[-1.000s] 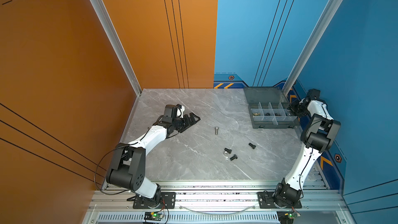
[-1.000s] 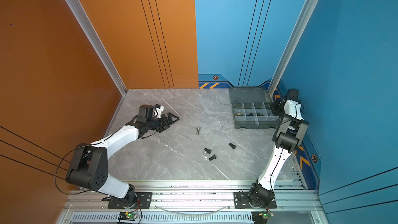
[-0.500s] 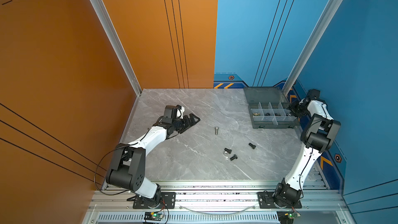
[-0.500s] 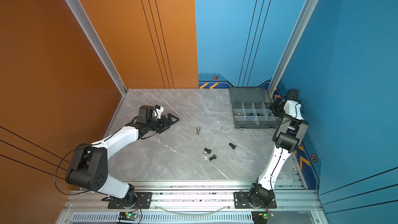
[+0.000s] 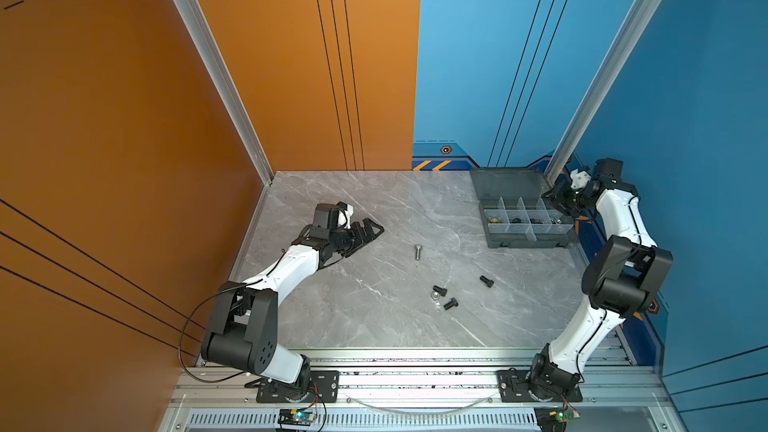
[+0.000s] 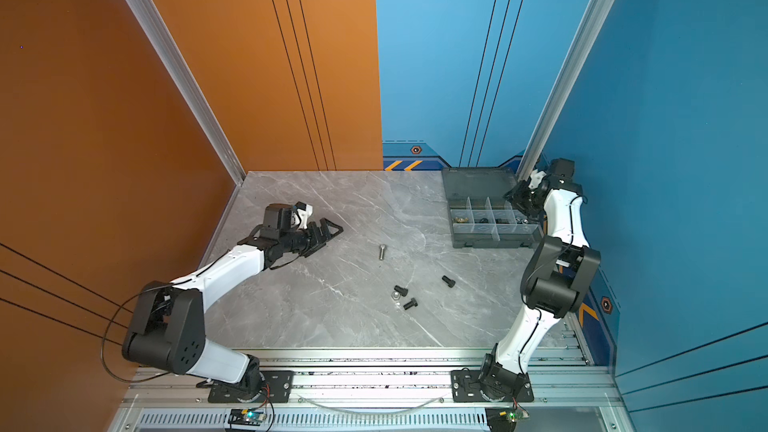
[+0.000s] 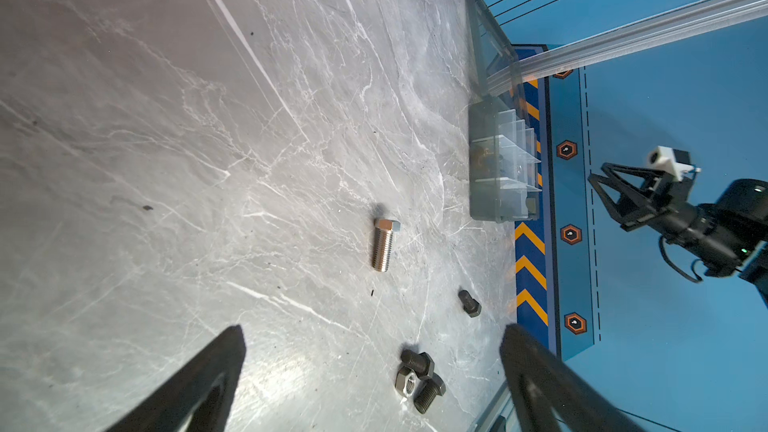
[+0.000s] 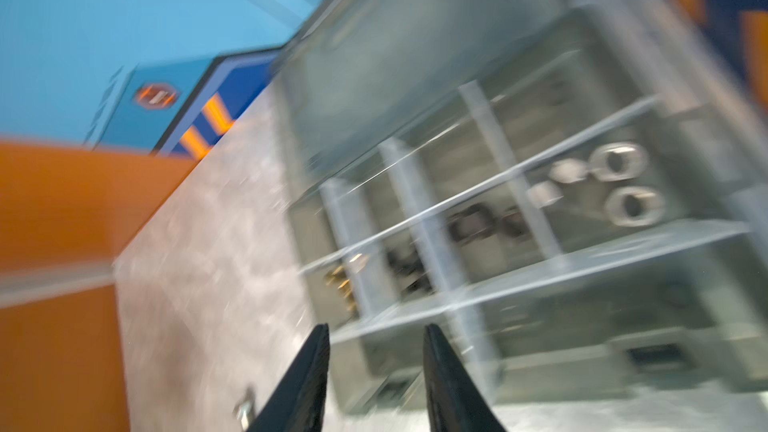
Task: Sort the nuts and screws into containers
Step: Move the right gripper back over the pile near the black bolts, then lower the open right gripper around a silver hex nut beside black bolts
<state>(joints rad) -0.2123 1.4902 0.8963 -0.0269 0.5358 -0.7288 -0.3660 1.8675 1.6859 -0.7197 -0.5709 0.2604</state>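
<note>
**Top and wrist views: loose fasteners on the table, both grippers empty**

The organiser box point(image 5: 532, 241) is seen at the far right of the grey table point(image 5: 353, 326), with its lid point(image 5: 505, 182) laid open behind it. Silver nuts point(image 8: 623, 184) are held in one end compartment, black pieces point(image 8: 471, 224) in the middle ones, and brass-coloured pieces point(image 8: 343, 280) at the opposite end. A silver bolt point(image 5: 418, 251) lies near the table's middle. Nearer the front, a loose silver nut point(image 5: 435, 295) is flanked by a first black bolt point(image 5: 439, 290) and a second black bolt point(image 5: 450, 304). A third black bolt point(image 5: 486, 281) lies apart to the right.

The right gripper point(image 8: 376, 328) is held at the box's far right corner, its jaws parted by a narrow gap with nothing between them. The left gripper point(image 7: 374, 328) is spread wide and empty, low over the table's left part.

The right wrist view is smeared by blur, so the black pieces cannot be told apart. There is no contact between the left gripper and the table.
</note>
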